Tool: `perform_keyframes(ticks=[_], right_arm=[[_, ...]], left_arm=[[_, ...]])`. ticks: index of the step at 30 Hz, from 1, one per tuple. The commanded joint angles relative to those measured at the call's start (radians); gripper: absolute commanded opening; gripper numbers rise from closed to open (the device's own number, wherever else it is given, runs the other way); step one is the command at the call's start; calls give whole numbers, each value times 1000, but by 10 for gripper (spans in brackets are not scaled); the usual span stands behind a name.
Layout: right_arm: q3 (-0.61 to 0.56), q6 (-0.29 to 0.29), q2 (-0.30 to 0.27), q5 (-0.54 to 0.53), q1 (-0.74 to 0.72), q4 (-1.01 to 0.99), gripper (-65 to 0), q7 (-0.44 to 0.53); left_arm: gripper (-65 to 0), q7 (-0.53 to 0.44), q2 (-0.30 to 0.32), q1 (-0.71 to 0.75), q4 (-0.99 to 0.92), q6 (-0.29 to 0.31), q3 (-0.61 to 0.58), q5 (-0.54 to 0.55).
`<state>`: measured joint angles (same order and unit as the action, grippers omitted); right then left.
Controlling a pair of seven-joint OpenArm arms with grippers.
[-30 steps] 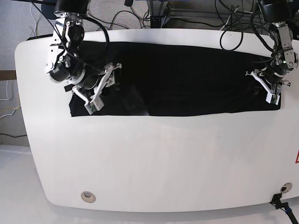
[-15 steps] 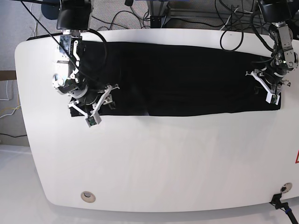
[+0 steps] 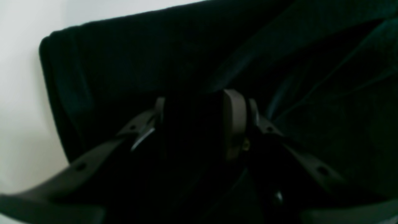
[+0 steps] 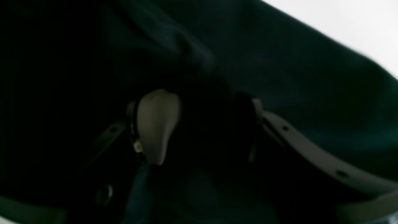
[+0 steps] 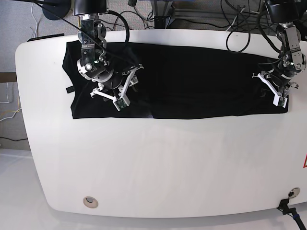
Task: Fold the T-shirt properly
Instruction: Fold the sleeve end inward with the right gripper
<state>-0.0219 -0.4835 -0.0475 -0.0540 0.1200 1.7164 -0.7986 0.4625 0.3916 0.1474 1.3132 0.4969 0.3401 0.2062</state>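
Observation:
The black T-shirt [image 5: 192, 81] lies spread out in a long band across the far half of the white table [image 5: 158, 163]. No print or tag shows. My right gripper [image 5: 122, 96] is over the shirt's left part; in the right wrist view [image 4: 202, 124] a bulge of black cloth [image 4: 279, 62] fills the gap between its pads. My left gripper [image 5: 277, 96] sits at the shirt's right end near the front corner; in the left wrist view [image 3: 196, 124] dark cloth [image 3: 124, 56] sits between its pads too.
Cables run behind the table's far edge [image 5: 240, 19]. A round grommet [image 5: 89, 201] is set in the front left of the table. A black plug [image 5: 288, 207] sits at the front right corner. Bare white table lies in front of the shirt.
My right arm has moved from the shirt's front left corner up and to the right over the shirt, uncovering its left edge. My left arm has not moved.

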Motion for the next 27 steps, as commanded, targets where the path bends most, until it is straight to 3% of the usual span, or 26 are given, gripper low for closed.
perform_keyframes(ticks=[1, 7, 13, 18, 22, 27], right_arm=[[-66, -4, 5, -56, 7, 72, -319, 21], [-192, -1, 39, -166, 45, 147, -319, -58], [-261, -7, 34, -232, 45, 185, -319, -104], [-163, 1, 11, -220, 19, 216, -322, -100], [-37, 1, -33, -185, -35, 207, -416, -78], [-10, -5, -82, -126, -38, 156, -585, -21]], left_arm=[[-432, 65, 11, 8, -4, -4, -2, -47], [-432, 65, 10, 7, -4, -4, -2, -47], [-432, 65, 8, -7, -7, -4, -2, -47], [-432, 65, 8, -7, 18, -4, 3, -43], [-432, 65, 7, -7, 67, -4, 4, -43], [-432, 65, 5, -7, 72, -4, 4, -43]])
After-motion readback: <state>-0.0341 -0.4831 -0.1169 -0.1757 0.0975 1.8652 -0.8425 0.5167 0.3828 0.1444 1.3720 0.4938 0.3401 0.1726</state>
